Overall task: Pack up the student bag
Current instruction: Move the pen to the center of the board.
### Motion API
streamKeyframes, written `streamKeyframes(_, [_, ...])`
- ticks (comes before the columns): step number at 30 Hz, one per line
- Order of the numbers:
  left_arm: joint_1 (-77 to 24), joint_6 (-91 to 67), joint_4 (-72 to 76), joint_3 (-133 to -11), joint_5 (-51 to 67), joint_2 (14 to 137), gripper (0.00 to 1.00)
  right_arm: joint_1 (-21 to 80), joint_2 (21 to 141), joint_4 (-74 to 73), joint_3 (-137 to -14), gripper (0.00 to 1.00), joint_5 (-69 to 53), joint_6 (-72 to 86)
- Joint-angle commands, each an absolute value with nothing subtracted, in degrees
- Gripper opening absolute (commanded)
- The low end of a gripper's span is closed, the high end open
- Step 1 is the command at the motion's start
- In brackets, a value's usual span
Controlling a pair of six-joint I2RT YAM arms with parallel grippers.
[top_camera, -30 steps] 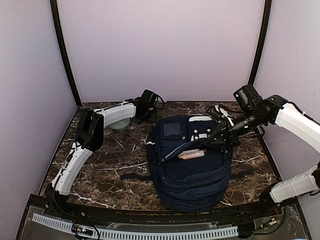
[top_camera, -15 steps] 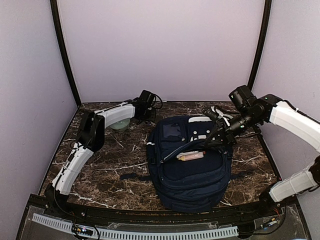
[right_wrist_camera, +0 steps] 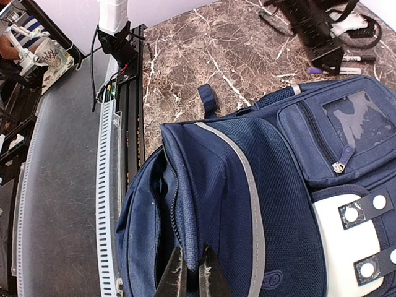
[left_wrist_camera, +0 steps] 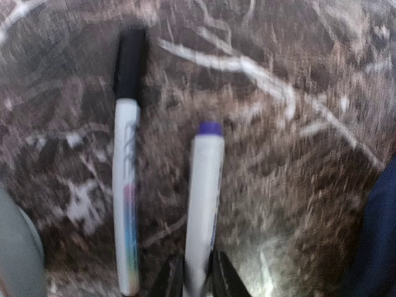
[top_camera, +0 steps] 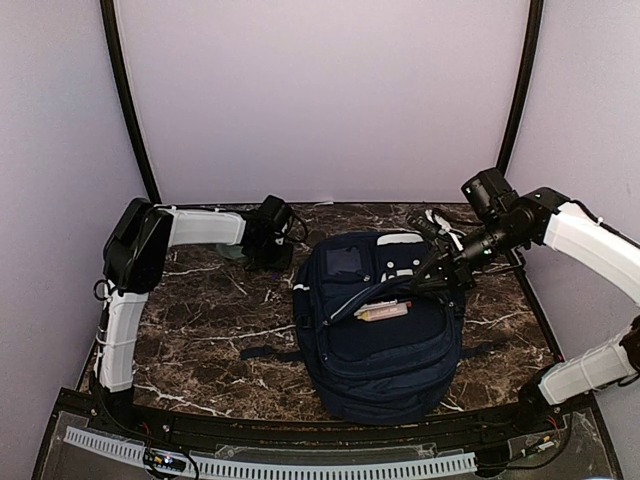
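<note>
The navy student bag (top_camera: 385, 345) lies flat mid-table, its main compartment unzipped, a pinkish flat item (top_camera: 385, 310) showing in the opening. My right gripper (top_camera: 440, 277) is shut on the bag's zip edge (right_wrist_camera: 192, 247) and holds the flap up; its tips (right_wrist_camera: 192, 275) pinch the fabric. My left gripper (top_camera: 268, 250) is low over the table left of the bag. In the left wrist view it (left_wrist_camera: 197, 281) is over a white marker with a purple cap (left_wrist_camera: 205, 185). A second marker with a black cap (left_wrist_camera: 127, 179) lies beside it. That view is blurred.
A grey-green dish (top_camera: 232, 252) sits behind the left gripper, its edge in the left wrist view (left_wrist_camera: 15, 260). Cables and white items (top_camera: 440, 222) lie at the back right. The bag's dark straps (top_camera: 262, 352) trail left. The slotted rail (right_wrist_camera: 106, 204) runs along the near edge.
The left arm's elbow has swung out to the left and its gripper has moved left and nearer. The right gripper holds the bag's edge in almost the same place.
</note>
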State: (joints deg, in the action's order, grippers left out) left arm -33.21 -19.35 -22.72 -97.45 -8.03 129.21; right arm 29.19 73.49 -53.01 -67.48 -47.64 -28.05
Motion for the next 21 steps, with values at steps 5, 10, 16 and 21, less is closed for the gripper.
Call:
streamKeyframes(5, [-38.28, -22.46, -26.83, -87.61, -5.09, 123.3, 0.18, 28.89, 69.95, -50.41, -67.65, 0.0, -50.36, -27.46])
streamKeyframes(10, [-38.65, -22.93, -26.67, -87.87, -6.88, 121.97, 0.18, 28.92, 69.23, -50.1, -67.16, 0.0, -50.44, -27.32])
streamKeyframes(16, [-37.54, -22.11, -27.65, -94.28, -8.73, 126.41, 0.21, 28.92, 67.72, -49.5, -66.49, 0.0, -49.95, -26.82])
streamKeyframes(21, [-36.83, -21.46, -32.58, -101.78, -9.19, 132.53, 0.21, 28.92, 66.55, -49.57, -66.41, 0.0, -49.63, -26.6])
